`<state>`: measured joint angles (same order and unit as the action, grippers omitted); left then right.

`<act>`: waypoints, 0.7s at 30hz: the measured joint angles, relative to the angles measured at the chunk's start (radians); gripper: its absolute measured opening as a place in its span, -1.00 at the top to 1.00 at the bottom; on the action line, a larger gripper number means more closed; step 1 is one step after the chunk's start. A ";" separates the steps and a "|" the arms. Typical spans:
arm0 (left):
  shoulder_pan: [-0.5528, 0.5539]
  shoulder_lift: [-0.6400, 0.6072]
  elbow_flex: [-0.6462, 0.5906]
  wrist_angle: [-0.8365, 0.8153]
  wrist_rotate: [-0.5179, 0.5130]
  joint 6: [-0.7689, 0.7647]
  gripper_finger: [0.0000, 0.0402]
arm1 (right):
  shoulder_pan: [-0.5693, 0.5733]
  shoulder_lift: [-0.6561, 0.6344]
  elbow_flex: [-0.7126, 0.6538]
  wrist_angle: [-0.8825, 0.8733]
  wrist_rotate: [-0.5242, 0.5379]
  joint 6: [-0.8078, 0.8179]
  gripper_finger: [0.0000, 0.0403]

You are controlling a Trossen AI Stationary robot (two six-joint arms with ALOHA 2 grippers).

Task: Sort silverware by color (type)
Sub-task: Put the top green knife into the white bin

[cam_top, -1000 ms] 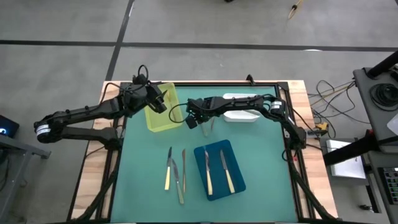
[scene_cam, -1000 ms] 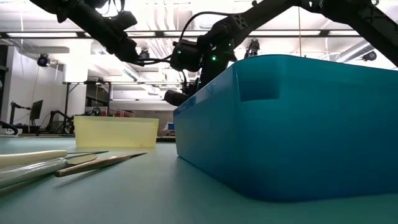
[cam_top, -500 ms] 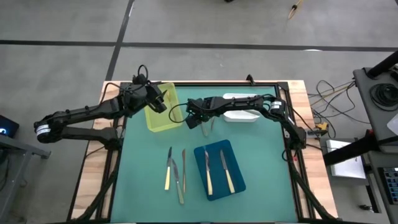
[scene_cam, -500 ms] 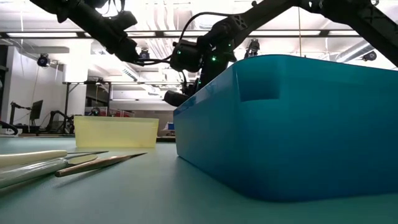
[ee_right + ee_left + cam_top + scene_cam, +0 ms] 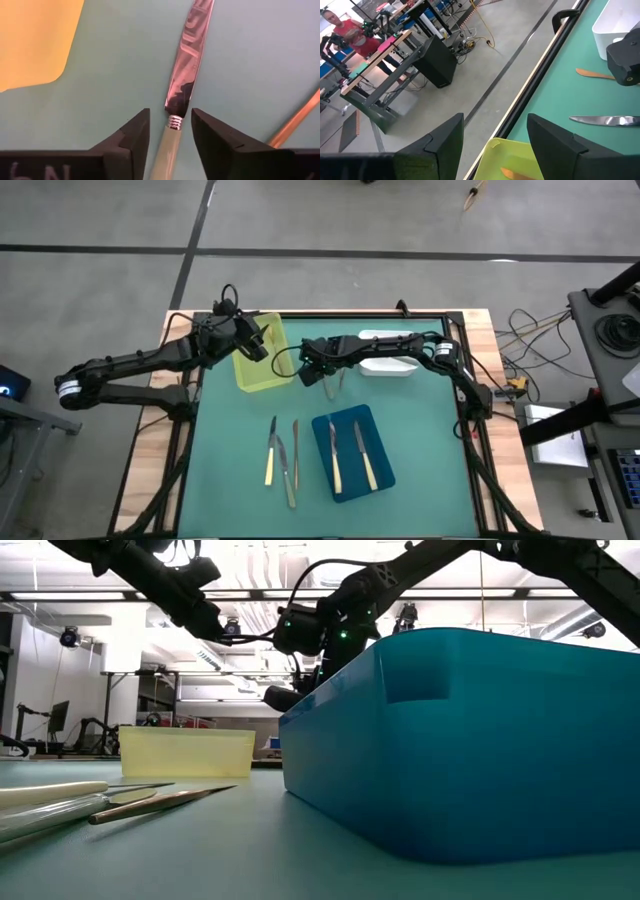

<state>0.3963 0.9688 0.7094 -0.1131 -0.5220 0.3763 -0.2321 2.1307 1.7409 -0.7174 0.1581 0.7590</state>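
The right tool [image 5: 326,379] hangs low over the green desk [image 5: 230,440], its two fingers [image 5: 131,137] spread a little way apart and straddling a cream-handled knife [image 5: 184,85] right where the silver blade meets the handle; whether the fingers touch it cannot be told. Just beside that knife, on the far side from the yellow tray [image 5: 258,352], lies a thin gold-copper utensil [image 5: 295,120]. The yellow tray sits close to this tool on its other side, and the white tray [image 5: 388,366] lies back along its arm. The left tool [image 5: 256,346] hovers above the yellow tray with its fingers [image 5: 445,140] wide apart and empty; a gold-copper piece [image 5: 510,173] rests in the tray beneath it. Well away from both tools, the blue tray [image 5: 352,451] holds two cream-handled knives [image 5: 366,456], and three more pieces of silverware [image 5: 284,455] lie on the bare desk beside it.
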 joint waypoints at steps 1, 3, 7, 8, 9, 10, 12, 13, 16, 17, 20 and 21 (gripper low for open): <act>0.000 0.000 0.000 0.000 0.000 0.000 0.01 | 0.000 0.000 0.000 0.000 0.000 0.004 0.28; 0.000 0.000 0.000 0.000 0.000 0.000 0.01 | 0.000 0.000 0.000 0.000 0.000 0.016 0.18; 0.000 0.000 0.000 0.000 0.000 0.000 0.01 | 0.000 0.000 0.000 -0.001 0.019 0.052 0.00; 0.000 0.000 0.000 0.000 0.000 0.000 0.01 | 0.000 0.000 0.000 -0.002 0.026 0.053 -0.04; 0.000 0.000 0.000 0.000 0.000 0.000 0.01 | 0.000 0.000 0.000 -0.001 0.026 0.050 -0.07; 0.000 0.000 0.000 0.000 0.000 0.000 0.01 | 0.000 0.000 0.000 -0.002 0.026 0.047 -0.10; 0.000 0.000 0.000 0.000 0.001 0.000 0.01 | 0.000 0.001 0.000 -0.001 0.027 0.049 -0.13; 0.000 0.000 0.000 0.000 0.001 0.000 0.01 | 0.002 0.006 0.000 0.003 0.027 0.048 -0.13; 0.000 0.000 0.000 0.001 0.006 0.000 0.01 | 0.007 0.027 0.001 0.005 0.025 0.042 -0.12; 0.000 0.000 0.000 0.002 0.006 0.000 0.01 | 0.008 0.033 0.001 0.007 0.024 0.041 -0.12; 0.000 0.000 0.000 0.002 0.006 0.000 0.01 | 0.012 0.049 0.001 0.008 0.026 0.042 -0.10; 0.000 0.000 0.000 0.002 0.006 0.000 0.01 | 0.012 0.052 0.001 0.008 0.026 0.042 -0.10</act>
<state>0.3965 0.9688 0.7094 -0.1108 -0.5163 0.3767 -0.2203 2.1830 1.7420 -0.7093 0.1844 0.8005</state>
